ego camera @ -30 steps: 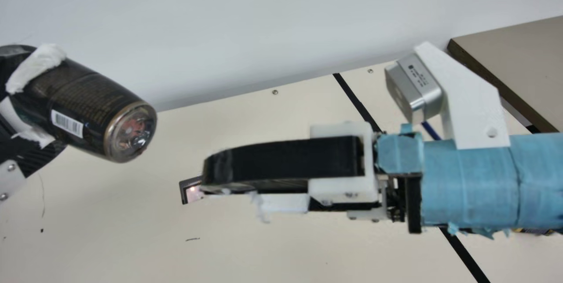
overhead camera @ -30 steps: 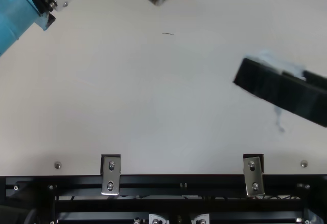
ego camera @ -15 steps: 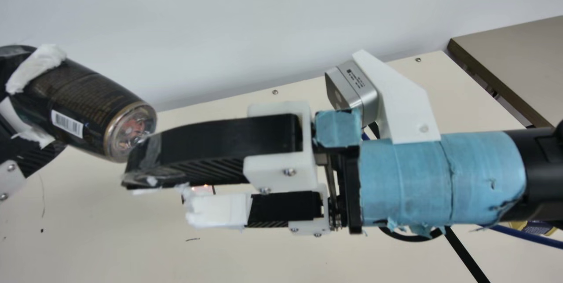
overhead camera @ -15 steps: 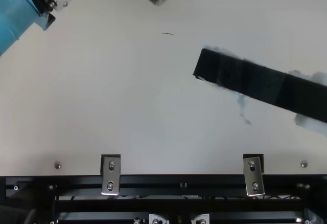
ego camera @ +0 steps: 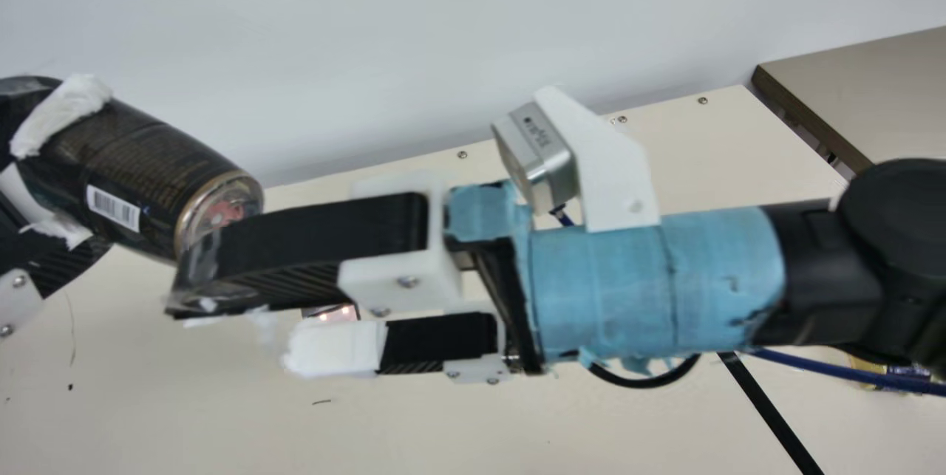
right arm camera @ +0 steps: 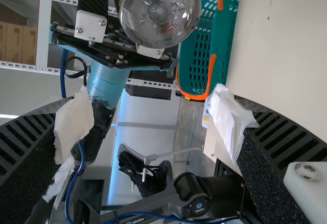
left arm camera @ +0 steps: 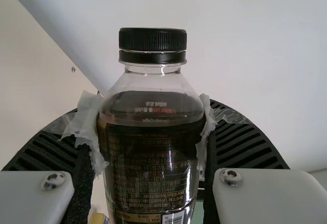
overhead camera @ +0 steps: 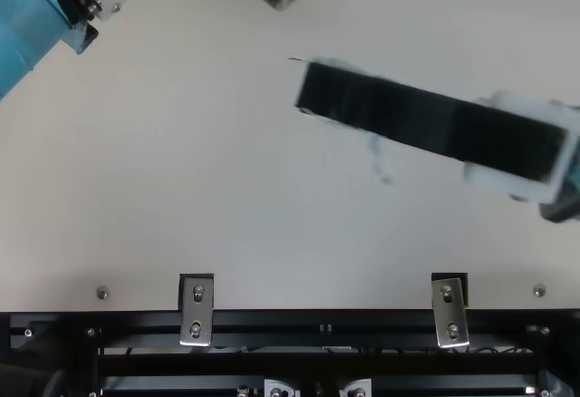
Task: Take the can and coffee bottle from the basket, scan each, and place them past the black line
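In the main view my left gripper [ego camera: 60,173] is shut on the coffee bottle [ego camera: 159,165], held tilted above the table, base and barcode facing right. The left wrist view shows the bottle [left arm camera: 150,157] between the padded fingers of my left gripper [left arm camera: 152,119], black cap outward. My right gripper [ego camera: 238,331] stands open by the bottle's base, its upper finger overlapping that base in the main view. The bottle's clear base [right arm camera: 161,12] lies beyond my open right gripper [right arm camera: 153,121], nothing between its fingers. The green basket [right arm camera: 196,63] has orange handles.
A small scanner window [ego camera: 332,314] glows behind the right fingers. The black line [ego camera: 768,412] crosses the table under the right arm; a yellow and blue item [ego camera: 876,371], partly hidden by that arm, lies beyond it. A brown table [ego camera: 872,83] stands at the back right.
My right gripper has moved left in the main and top views, up to the bottle's base, and its two fingers have come more into view. The left arm and bottle have kept still.
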